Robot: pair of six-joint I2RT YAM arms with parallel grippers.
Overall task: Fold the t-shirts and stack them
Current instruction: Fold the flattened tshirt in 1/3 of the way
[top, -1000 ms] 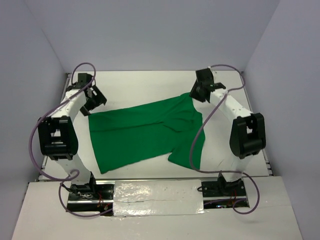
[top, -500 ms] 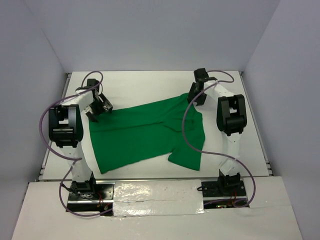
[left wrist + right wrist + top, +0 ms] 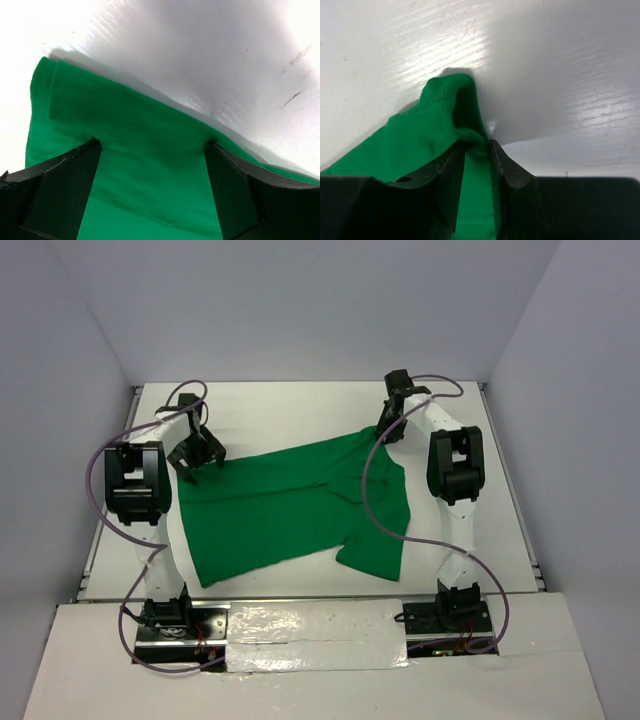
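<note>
A bright green t-shirt (image 3: 290, 505) lies spread flat on the white table (image 3: 290, 405), its long axis running from left to right. My left gripper (image 3: 192, 458) rests on the shirt's far-left corner. In the left wrist view its jaws (image 3: 152, 147) are open and straddle the hemmed edge of the cloth (image 3: 145, 125). My right gripper (image 3: 390, 430) is at the shirt's far-right corner. In the right wrist view its jaws (image 3: 477, 145) pinch a raised bunch of green cloth (image 3: 420, 130), with the ribbed edge peaking just beyond the fingertips.
Grey-white walls (image 3: 300, 310) enclose the table on three sides. Purple cables (image 3: 375, 500) loop from both arms, and the right one hangs over the shirt. Both arm bases stand at the near edge by a foil-covered strip (image 3: 315, 635).
Both arms have reached forward and down to the shirt's far corners. The left gripper moved right onto the cloth and stayed open. The right jaws have narrowed onto a bunch of cloth.
</note>
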